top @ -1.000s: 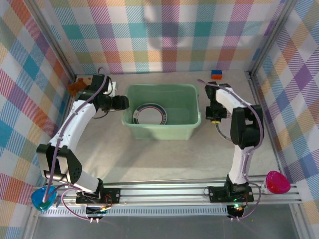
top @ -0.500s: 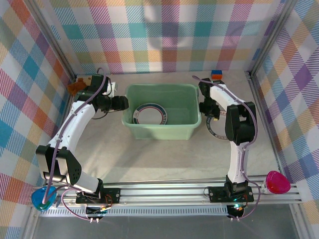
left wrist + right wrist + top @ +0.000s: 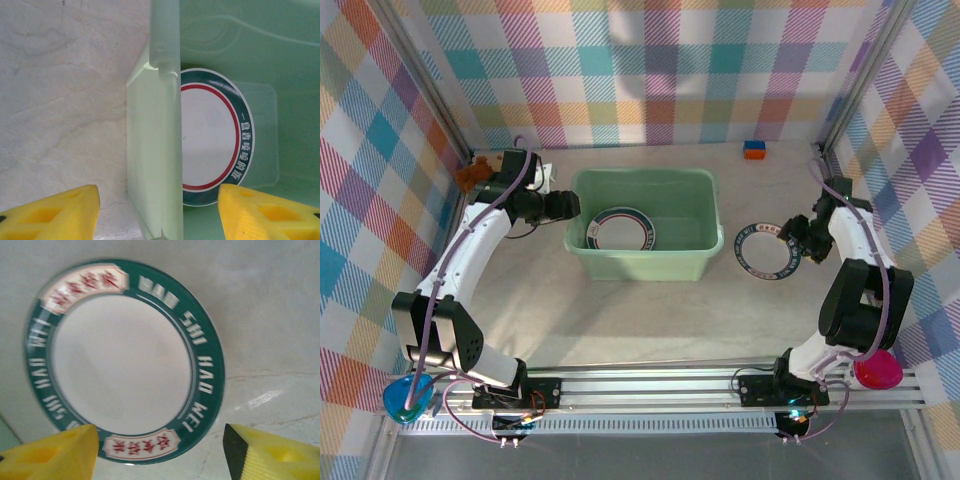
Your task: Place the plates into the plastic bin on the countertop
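Nearest the arms, a green-rimmed plate [image 3: 766, 250] lies flat on the surface [image 3: 620, 320], just right of the bin [image 3: 638, 262] and outside it, with the right end effector [image 3: 796, 240] beside its right edge, fingers apart and holding nothing. The plate sits flush, so there is little lip to catch: fingers coming in level would likely skate over the rim or shove it across the smooth surface toward the bin wall, and a pinch on only the thin edge could let it tip and drop on the lift. A little farther back, the left end effector [image 3: 563, 205] has its fingers spread, one on either side of the bin's left wall, with clear gaps to it and nothing gripped; a sideways move from there would drag or tilt the bin, and closing would clamp the wall rather than a plate. The bin holds one red-ringed plate [image 3: 618, 228], white with a dark green band, lying on the bottom toward the left end close to that wall, and it is all I can make out inside, though the near wall may hide a little. A plate lowered carelessly there could knock onto it
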Tool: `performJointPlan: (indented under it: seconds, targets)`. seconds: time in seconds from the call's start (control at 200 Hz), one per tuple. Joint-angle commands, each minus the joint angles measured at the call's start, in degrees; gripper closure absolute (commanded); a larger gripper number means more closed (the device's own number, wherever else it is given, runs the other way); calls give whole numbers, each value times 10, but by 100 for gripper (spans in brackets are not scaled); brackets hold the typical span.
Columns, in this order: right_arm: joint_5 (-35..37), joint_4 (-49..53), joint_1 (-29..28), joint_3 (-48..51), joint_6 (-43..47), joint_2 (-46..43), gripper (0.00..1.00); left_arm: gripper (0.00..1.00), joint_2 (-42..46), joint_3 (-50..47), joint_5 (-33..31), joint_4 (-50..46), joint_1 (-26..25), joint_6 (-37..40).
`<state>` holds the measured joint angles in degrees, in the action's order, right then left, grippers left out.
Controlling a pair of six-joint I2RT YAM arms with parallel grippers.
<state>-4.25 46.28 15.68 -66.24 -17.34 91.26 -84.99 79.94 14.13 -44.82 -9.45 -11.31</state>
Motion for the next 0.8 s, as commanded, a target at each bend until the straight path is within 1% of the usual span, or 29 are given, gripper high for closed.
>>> performJointPlan:
  seconds: [0.0,0.165,0.385,0.64,0.795]
  targets:
    - [-77,-63,21,31,21,10,35,36,24,5,11,7,3,-11]
    - [-112,-105,41,55,35,44,39,36,37,2,3,-1,3,-12]
    - [-78,-98,55,64,44,52,41,36,48,-10,-2,-1,3,-18]
    - [-79,-115,66,85,46,14,41,36,41,-2,0,-2,3,-21]
    - [-71,-110,71,82,53,43,42,36,39,-2,2,0,3,-23]
